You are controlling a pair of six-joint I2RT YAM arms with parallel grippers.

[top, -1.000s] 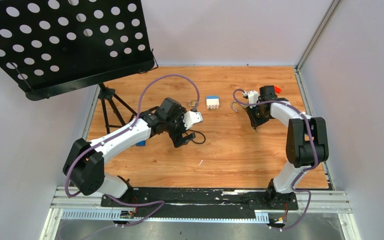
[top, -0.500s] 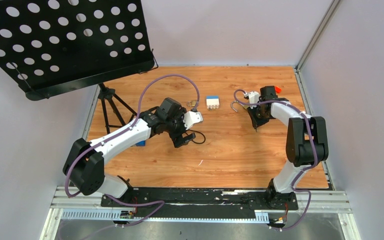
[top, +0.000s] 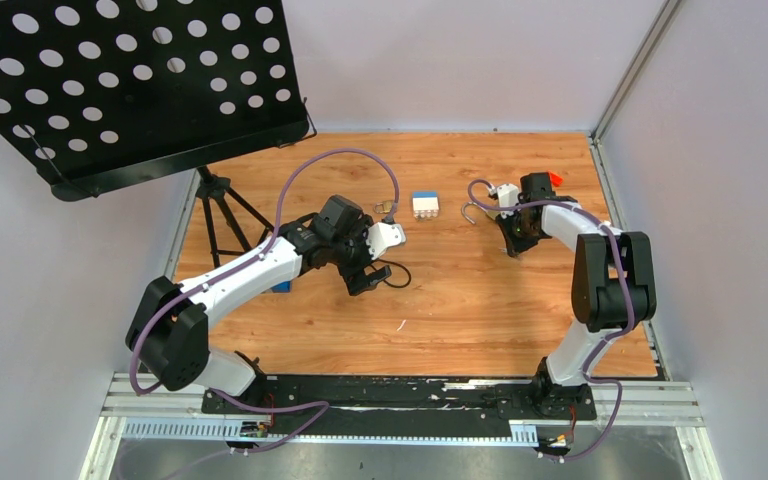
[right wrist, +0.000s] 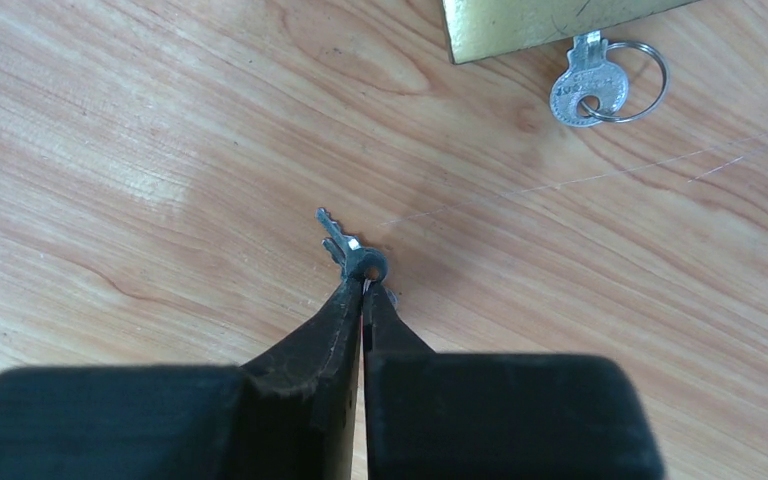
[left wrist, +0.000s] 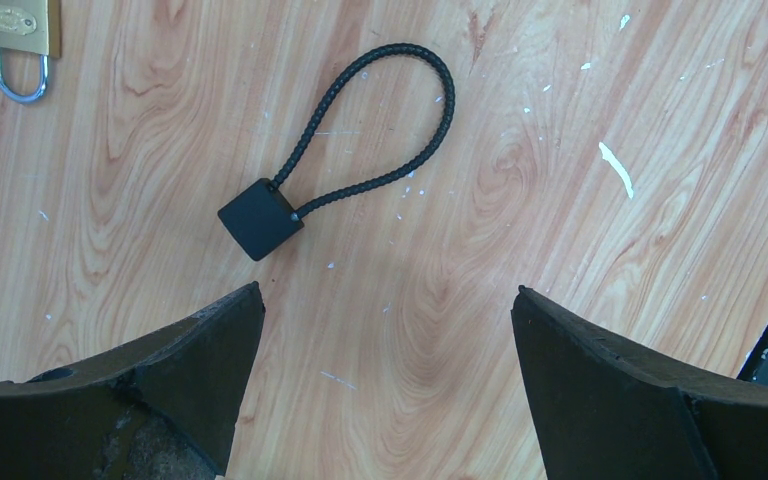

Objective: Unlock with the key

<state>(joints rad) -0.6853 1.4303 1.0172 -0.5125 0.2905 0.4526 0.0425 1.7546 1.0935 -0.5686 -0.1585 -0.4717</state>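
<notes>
The key [right wrist: 344, 245] is tiny, dull grey and flat. In the right wrist view my right gripper [right wrist: 365, 285] is shut on its round head, and the blade points away just above the wooden table. A brass padlock [right wrist: 550, 20] lies beyond it, with a second key on a ring [right wrist: 588, 92] in its keyhole. In the top view the right gripper [top: 513, 243] is at the right rear of the table. My left gripper [left wrist: 388, 300] is open and empty, just short of a black cable loop with a blocky end [left wrist: 260, 218]. A small brass padlock [left wrist: 20, 25] lies further off.
A white and blue block [top: 424, 205] and a metal hook [top: 469, 213] lie between the arms at the back. A black perforated music stand [top: 140, 80] on a tripod overhangs the rear left. A small blue object [top: 282, 287] lies beside the left arm.
My right gripper has come down slightly and closed on the key. The left arm has not moved.
</notes>
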